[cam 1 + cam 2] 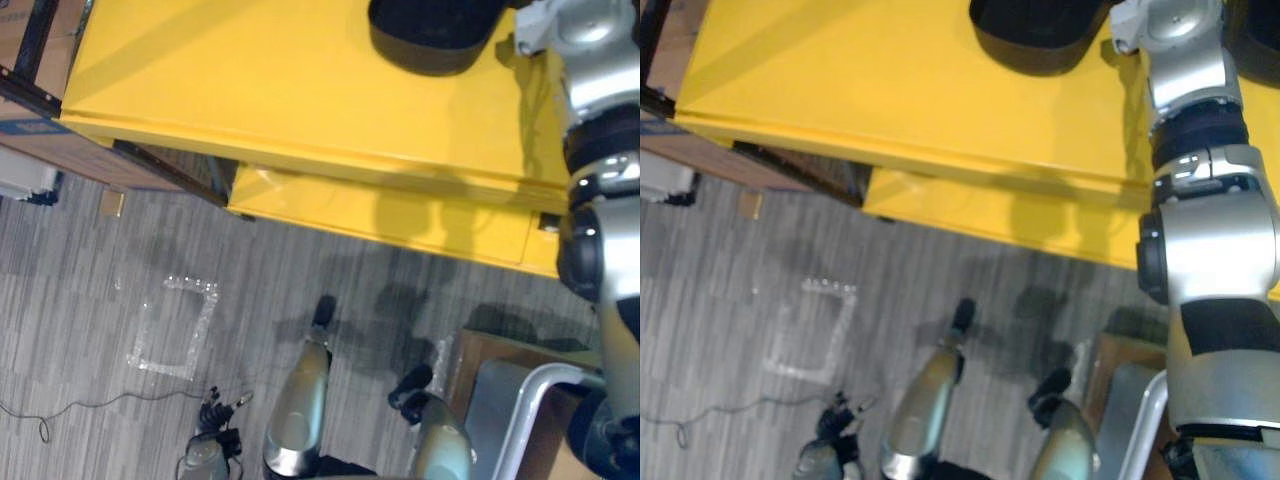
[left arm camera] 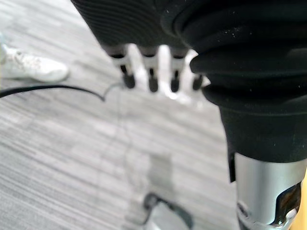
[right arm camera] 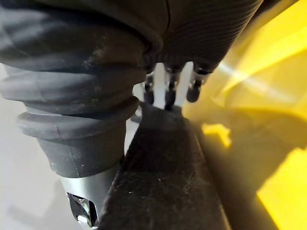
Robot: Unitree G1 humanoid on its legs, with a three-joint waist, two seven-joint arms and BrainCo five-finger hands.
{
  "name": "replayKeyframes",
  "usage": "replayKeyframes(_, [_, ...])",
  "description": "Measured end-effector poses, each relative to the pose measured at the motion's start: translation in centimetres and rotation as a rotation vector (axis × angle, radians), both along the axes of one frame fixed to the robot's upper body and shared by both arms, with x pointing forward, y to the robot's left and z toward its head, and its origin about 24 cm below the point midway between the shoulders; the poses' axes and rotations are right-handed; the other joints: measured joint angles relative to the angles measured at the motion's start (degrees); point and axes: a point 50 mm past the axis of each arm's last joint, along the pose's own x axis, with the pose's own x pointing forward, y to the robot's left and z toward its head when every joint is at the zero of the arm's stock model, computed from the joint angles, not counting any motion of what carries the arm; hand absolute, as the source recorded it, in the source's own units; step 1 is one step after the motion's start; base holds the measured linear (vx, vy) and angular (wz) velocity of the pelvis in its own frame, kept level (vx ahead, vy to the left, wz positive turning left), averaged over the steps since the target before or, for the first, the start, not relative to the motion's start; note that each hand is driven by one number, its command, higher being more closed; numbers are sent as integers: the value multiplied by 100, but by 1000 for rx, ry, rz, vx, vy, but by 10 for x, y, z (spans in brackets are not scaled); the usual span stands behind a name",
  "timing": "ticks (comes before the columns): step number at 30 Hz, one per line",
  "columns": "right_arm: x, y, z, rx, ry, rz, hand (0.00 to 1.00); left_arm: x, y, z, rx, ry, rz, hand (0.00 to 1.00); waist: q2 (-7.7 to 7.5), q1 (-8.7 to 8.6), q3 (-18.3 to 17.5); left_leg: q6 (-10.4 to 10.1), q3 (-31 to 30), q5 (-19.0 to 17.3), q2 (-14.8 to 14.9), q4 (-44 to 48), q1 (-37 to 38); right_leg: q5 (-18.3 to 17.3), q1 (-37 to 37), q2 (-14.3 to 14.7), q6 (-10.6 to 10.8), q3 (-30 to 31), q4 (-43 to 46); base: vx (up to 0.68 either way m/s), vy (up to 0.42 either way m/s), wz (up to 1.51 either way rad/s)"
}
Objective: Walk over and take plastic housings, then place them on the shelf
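Yellow shelf (image 1: 280, 100) spreads under and left of my R arm, with a lower yellow tier showing below its front edge. Black plastic housing (image 3: 163, 177) lies on the shelf top right, just left of R hand (image 3: 169, 91): matte, dust-speckled, open top w/ flat side wall. In head view it looks rounded w/ a thick raised rim, just left of the R wrist. Its long axis runs along the hand, far end at the fingertips. R fingers look straight, beside it, not wrapped; thumb in plain view. L hand (image 2: 151, 72) hangs low over grey carpet (image 2: 57, 143), fingers loose, holding nothing. Square outline of clear tape (image 1: 175, 325) is on the floor ahead of L hand. A person's white shoe (image 2: 29, 69) is on the carpet past L hand.
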Motion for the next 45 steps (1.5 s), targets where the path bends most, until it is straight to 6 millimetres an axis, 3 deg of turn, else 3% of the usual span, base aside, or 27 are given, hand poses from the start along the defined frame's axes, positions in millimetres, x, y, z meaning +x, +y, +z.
replayKeyframes(12, [-1,10,4,-156,-17,-39,0,0,1,0,2,-5,5,0,0,72,0,1,-60,-2,-4,149,-119,-40,-87,-24,-29,-21,179,-45,-14,1])
replayKeyframes(17, [-10,15,15,-164,-142,-95,0,1,1,0,1,-6,12,0,0,73,0,-1,10,0,25,151,-119,-43,-164,-26,-39,56,199,-41,-9,-7])
replayKeyframes(21, [-49,55,41,-224,-468,-28,0,6,-1,2,-2,-15,35,0,-5,-67,2,-1,147,-1,73,148,-45,8,-161,13,-25,183,123,0,-13,-16])
replayKeyframes(25, [-95,115,40,-293,-719,156,0,7,16,5,13,-27,164,0,-14,-253,1,1,415,-4,207,53,116,178,-143,153,-26,436,-81,23,-10,-39])
replayKeyframes(27, [-118,142,25,-338,-803,299,0,1,24,4,19,-16,242,0,-92,-401,-43,1,573,-4,272,-69,222,260,-135,211,-30,550,-212,10,2,-34])
replayKeyframes(28, [-120,145,16,-344,-800,336,0,-1,26,4,19,-7,255,0,-142,-431,-66,1,624,-4,281,-85,267,263,-129,214,-28,593,-220,18,0,-28])
replayKeyframes(30, [-122,159,-35,-299,-671,589,0,-10,26,-1,28,46,301,0,-418,-573,-279,1,698,-4,299,-133,339,281,-94,240,-22,662,-300,45,-12,-16])
replayKeyframes(31, [-122,164,-45,-290,-636,648,0,-10,25,-2,24,51,301,0,-456,-608,-298,1,702,-5,310,-148,365,291,-67,252,-23,663,-327,44,-11,-5])
replayKeyframes(33, [-120,190,-88,-277,-422,892,0,-9,13,-4,26,60,283,0,-598,-697,-372,-1,792,-5,357,-209,470,324,-24,293,-35,711,-403,8,3,-15])
replayKeyframes(36, [-120,204,-113,-289,-243,1079,0,-12,8,-6,20,69,276,0,-632,-701,-390,-2,829,-5,357,-245,580,324,38,289,-34,751,-408,-22,10,-9])
replayKeyframes(39, [-116,208,-126,-304,-146,1152,0,-23,10,-8,40,91,243,0,-653,-721,-401,-1,833,-5,344,-245,591,326,40,275,-31,758,-391,0,0,0])
replayKeyframes(45, [-91,207,-154,-373,16,1090,0,-32,8,-10,55,109,192,0,-713,-743,-433,-1,830,-4,298,-243,581,344,41,236,-5,756,-386,0,0,0])
